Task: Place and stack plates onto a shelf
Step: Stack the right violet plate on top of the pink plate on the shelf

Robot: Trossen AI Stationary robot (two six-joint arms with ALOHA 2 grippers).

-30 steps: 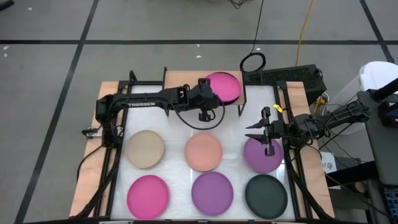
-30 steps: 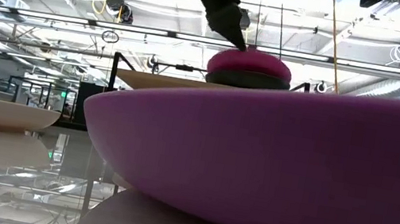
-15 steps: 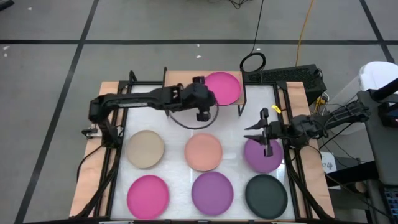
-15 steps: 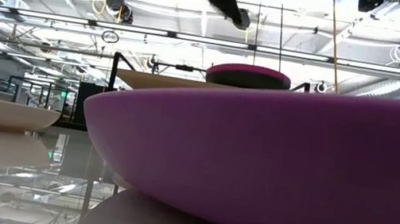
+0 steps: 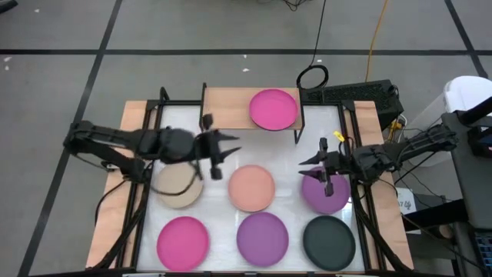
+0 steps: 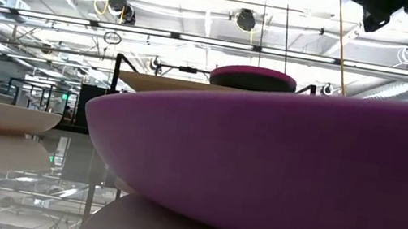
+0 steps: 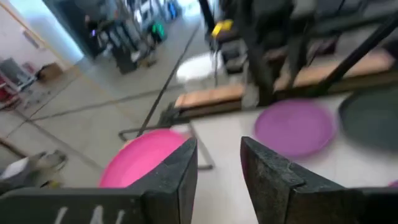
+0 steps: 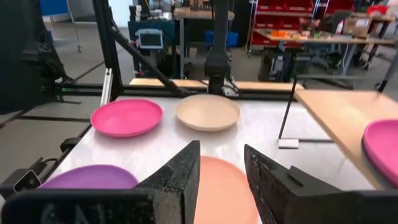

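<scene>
The shelf (image 5: 231,104) stands at the table's far edge. A magenta plate (image 5: 274,109) lies on its right half, resting on a dark plate (image 6: 252,82). On the table lie a beige plate (image 5: 178,186), a peach plate (image 5: 251,188), a purple plate (image 5: 325,192), another magenta plate (image 5: 183,239), another purple plate (image 5: 262,236) and a dark plate (image 5: 329,241). My left gripper (image 5: 229,154) (image 7: 217,146) is open and hovers between the beige and peach plates, pointing right. My right gripper (image 5: 314,160) (image 8: 221,149) is open, above the far-left edge of the purple plate.
Black frame rails (image 5: 146,154) run along the table's left and right sides. The shelf's left half (image 5: 223,100) is bare wood. The low view is mostly filled by the near purple plate (image 6: 286,169). Cables and a dark box (image 5: 361,94) lie beyond the far right corner.
My left gripper has lifted off the magenta plate on the shelf and drawn back toward the table's left and near side, ending between the beige and peach plates. The magenta plate stays on the dark plate on the shelf.
</scene>
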